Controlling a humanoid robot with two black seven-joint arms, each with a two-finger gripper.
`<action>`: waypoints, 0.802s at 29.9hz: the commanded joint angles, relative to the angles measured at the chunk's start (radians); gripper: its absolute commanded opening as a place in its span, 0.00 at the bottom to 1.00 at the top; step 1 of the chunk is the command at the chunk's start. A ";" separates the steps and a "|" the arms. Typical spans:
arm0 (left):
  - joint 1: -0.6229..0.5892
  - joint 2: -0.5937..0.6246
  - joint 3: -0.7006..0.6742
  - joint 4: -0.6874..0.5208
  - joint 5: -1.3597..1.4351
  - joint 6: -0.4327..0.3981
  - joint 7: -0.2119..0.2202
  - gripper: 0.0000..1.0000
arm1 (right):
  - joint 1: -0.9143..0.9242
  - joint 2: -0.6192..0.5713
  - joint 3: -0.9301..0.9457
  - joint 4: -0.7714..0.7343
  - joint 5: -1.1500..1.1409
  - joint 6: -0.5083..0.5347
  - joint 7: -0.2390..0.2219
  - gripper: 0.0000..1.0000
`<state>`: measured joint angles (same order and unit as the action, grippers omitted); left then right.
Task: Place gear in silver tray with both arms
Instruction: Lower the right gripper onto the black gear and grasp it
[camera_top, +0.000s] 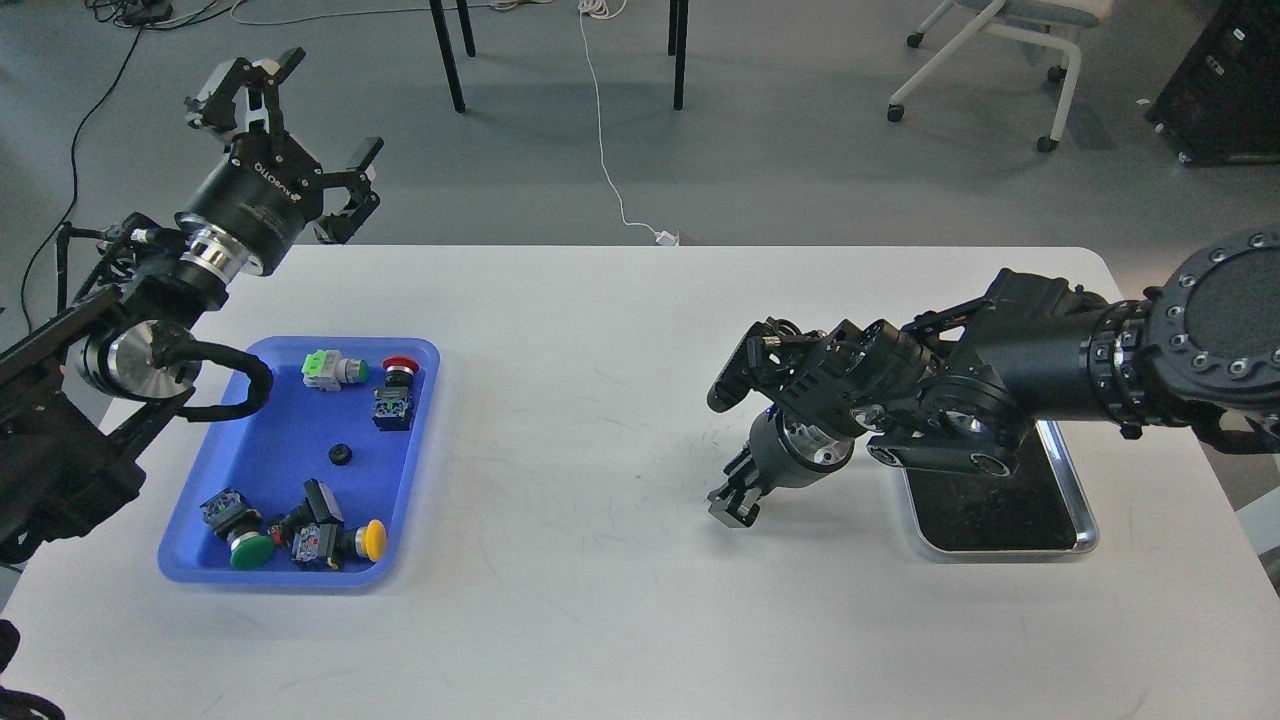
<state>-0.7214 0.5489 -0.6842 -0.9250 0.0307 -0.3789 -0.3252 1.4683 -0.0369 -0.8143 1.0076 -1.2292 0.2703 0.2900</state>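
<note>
The gear (340, 455) is a small black round part lying in the middle of the blue plastic tray (255, 450) at the left. The silver tray (1084, 520) lies at the right, its far half hidden under my right arm. My left gripper (298, 132) is open and empty, raised above the table's far left corner, well away from the gear. My right gripper (733, 503) points down at the table left of the silver tray. It is small and dark, and I cannot tell its fingers apart.
Around the gear the blue tray holds several push-button switches with green (250, 552), yellow (374, 540) and red (400, 366) caps. Table legs (447, 55) and a wheeled chair (985, 60) stand on the floor beyond the white table (600, 400).
</note>
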 joint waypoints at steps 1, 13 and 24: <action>0.000 0.002 0.000 0.000 0.000 0.000 0.000 0.98 | 0.003 -0.001 -0.017 0.000 -0.007 0.001 -0.002 0.39; 0.000 0.002 0.000 0.000 0.002 -0.002 0.000 0.98 | 0.001 -0.011 -0.022 0.006 -0.006 0.000 -0.002 0.35; -0.001 0.000 -0.005 0.000 0.002 0.000 0.000 0.98 | 0.006 -0.023 -0.023 0.028 -0.007 -0.002 0.015 0.21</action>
<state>-0.7210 0.5484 -0.6852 -0.9250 0.0323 -0.3788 -0.3252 1.4701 -0.0571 -0.8375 1.0331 -1.2361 0.2686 0.2989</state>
